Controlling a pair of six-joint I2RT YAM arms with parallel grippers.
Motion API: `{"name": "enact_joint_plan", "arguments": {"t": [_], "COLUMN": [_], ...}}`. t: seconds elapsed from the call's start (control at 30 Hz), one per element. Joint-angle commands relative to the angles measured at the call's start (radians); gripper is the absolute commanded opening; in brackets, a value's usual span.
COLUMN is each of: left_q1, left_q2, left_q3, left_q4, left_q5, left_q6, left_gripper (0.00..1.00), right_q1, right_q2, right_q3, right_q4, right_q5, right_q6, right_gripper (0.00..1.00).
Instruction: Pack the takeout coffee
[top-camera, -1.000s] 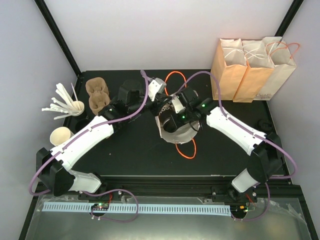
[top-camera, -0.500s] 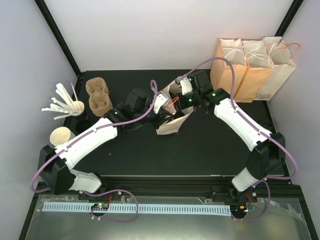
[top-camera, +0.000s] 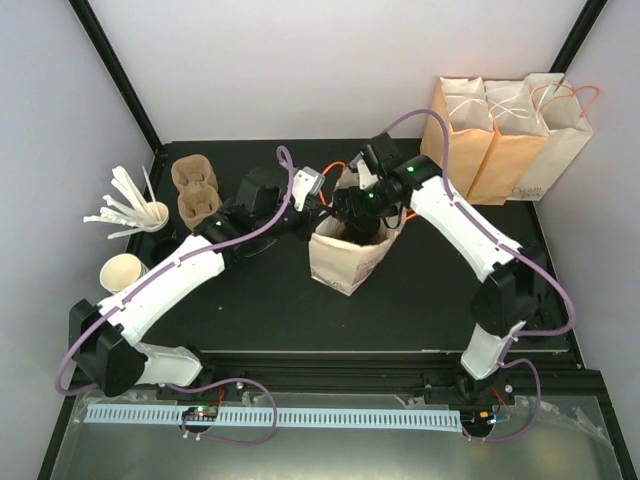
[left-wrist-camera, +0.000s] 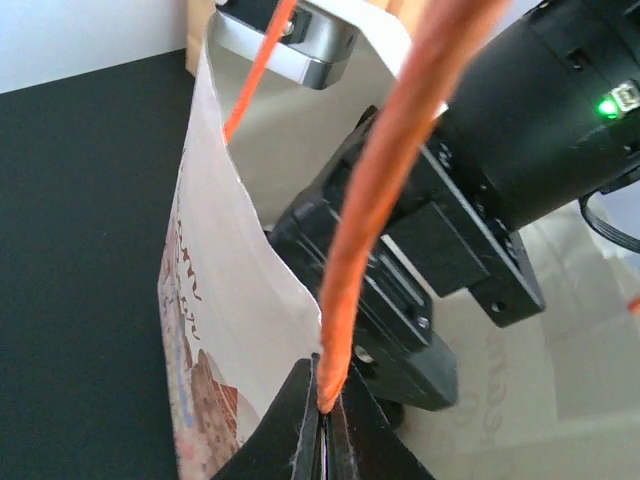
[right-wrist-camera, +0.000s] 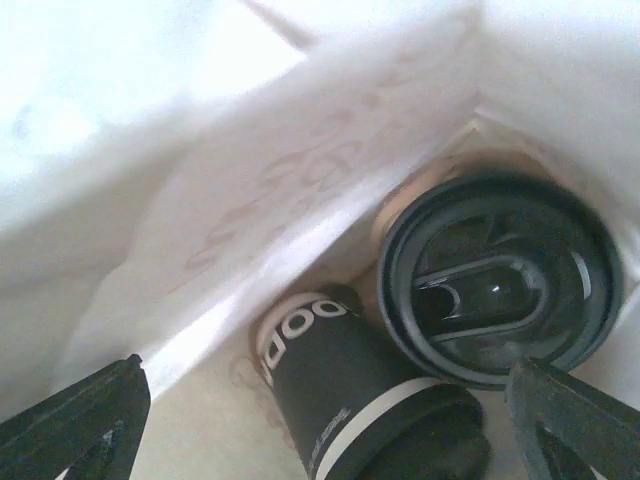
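Observation:
A white printed paper bag (top-camera: 345, 262) stands upright mid-table. My left gripper (left-wrist-camera: 325, 415) is shut on the bag's orange handle (left-wrist-camera: 375, 200) right at the rim, on the bag's left side (top-camera: 318, 196). My right gripper (top-camera: 357, 222) reaches down into the bag's mouth. In the right wrist view its fingertips (right-wrist-camera: 75, 420) are spread wide, and the right gripper (right-wrist-camera: 325, 430) holds nothing. Below it, on the bag's floor, one takeout coffee (right-wrist-camera: 345, 395) lies on its side, black with a white band. A second black cup stands upright beside it, its round lid (right-wrist-camera: 500, 285) facing up.
Three tall paper bags (top-camera: 505, 125) stand at the back right. Brown cup carriers (top-camera: 195, 190), a cup of white sticks (top-camera: 150, 212) and a stack of paper cups (top-camera: 122, 270) sit along the left side.
The bag, already standing open half a second ago, has shifted and turned. My right gripper has swung from the back down into the bag's mouth. The left gripper keeps its hold at the rim.

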Motion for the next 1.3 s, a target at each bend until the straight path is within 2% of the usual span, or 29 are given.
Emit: {"name": "enact_joint_plan", "arguments": {"t": [0.0, 0.13, 0.27, 0.37, 0.53, 0.77, 0.9, 1.0, 1.07, 1.17, 1.27], "left_q1": [0.000, 0.022, 0.078, 0.096, 0.097, 0.095, 0.089, 0.083, 0.078, 0.077, 0.076], "left_q2": [-0.053, -0.054, 0.073, 0.142, 0.193, 0.190, 0.162, 0.130, 0.105, 0.083, 0.075], "left_q3": [-0.030, -0.032, 0.112, 0.202, 0.240, 0.261, 0.244, 0.203, 0.168, 0.133, 0.123], "left_q4": [0.109, 0.212, 0.131, 0.077, 0.093, 0.026, -0.042, -0.055, -0.043, -0.028, -0.024], "left_q5": [-0.048, -0.097, -0.010, 0.073, 0.183, 0.275, 0.298, 0.308, 0.310, 0.309, 0.315], "left_q6": [-0.022, 0.008, 0.026, 0.071, 0.110, 0.197, 0.269, 0.292, 0.303, 0.309, 0.303], "left_gripper": [0.02, 0.02, 0.02, 0.02, 0.02, 0.02, 0.01, 0.01, 0.02, 0.02, 0.02], "right_q1": [-0.007, -0.001, 0.034, 0.078, 0.216, 0.260, 0.286, 0.317, 0.344, 0.364, 0.365], "right_q2": [0.097, -0.042, -0.149, -0.163, -0.126, -0.152, -0.144, -0.126, -0.146, -0.195, -0.163], "right_q3": [0.098, -0.046, -0.161, -0.183, -0.112, -0.113, -0.174, -0.230, -0.296, -0.376, -0.349], "right_q4": [-0.146, 0.005, 0.069, 0.039, 0.023, 0.061, 0.081, 0.133, 0.211, 0.324, 0.271], "right_q5": [-0.011, -0.035, -0.033, -0.033, 0.017, 0.048, 0.094, 0.179, 0.235, 0.351, 0.405], "right_q6": [0.108, 0.068, 0.000, -0.053, -0.134, -0.222, -0.307, -0.341, -0.404, -0.452, -0.452], "right_gripper": [1.00, 1.00, 0.98, 0.93, 0.93, 0.92, 0.91, 0.92, 0.99, 1.00, 1.00]}}
